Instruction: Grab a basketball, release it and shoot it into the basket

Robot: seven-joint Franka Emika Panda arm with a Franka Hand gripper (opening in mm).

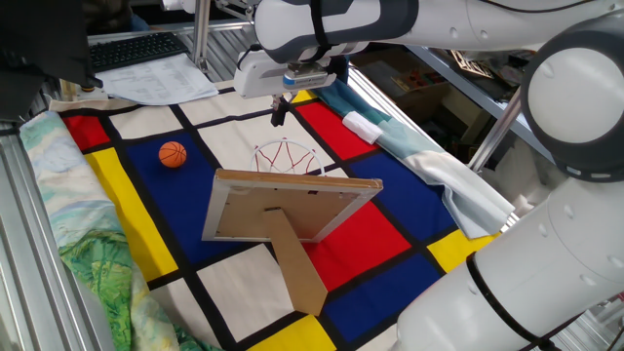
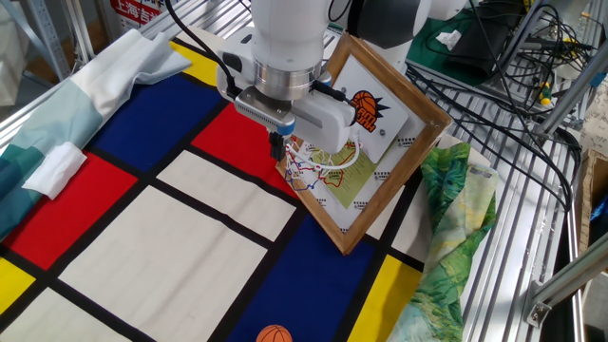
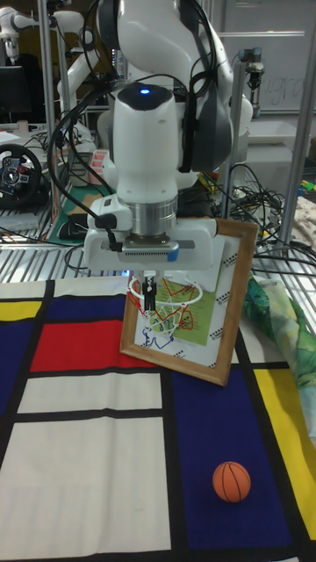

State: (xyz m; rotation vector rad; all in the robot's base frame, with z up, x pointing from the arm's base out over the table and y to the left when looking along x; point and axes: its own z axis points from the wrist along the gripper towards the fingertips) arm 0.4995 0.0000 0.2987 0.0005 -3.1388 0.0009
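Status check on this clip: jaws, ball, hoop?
Gripper jaws shut, empty, hanging by the hoop. Ball loose on blue cloth, apart from the arm. Nothing between them.

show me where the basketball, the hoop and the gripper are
basketball [image 1: 173,154], one fixed view, middle of the ball
basket [image 1: 289,158], one fixed view, white rim and net
gripper [image 1: 279,109], one fixed view, between the fingertips

Little can be read. A red sign [image 2: 136,9] at the top edge of the other fixed view carries white Chinese characters, including "上海". The backboard [image 2: 366,109] logo lettering is too small to read.
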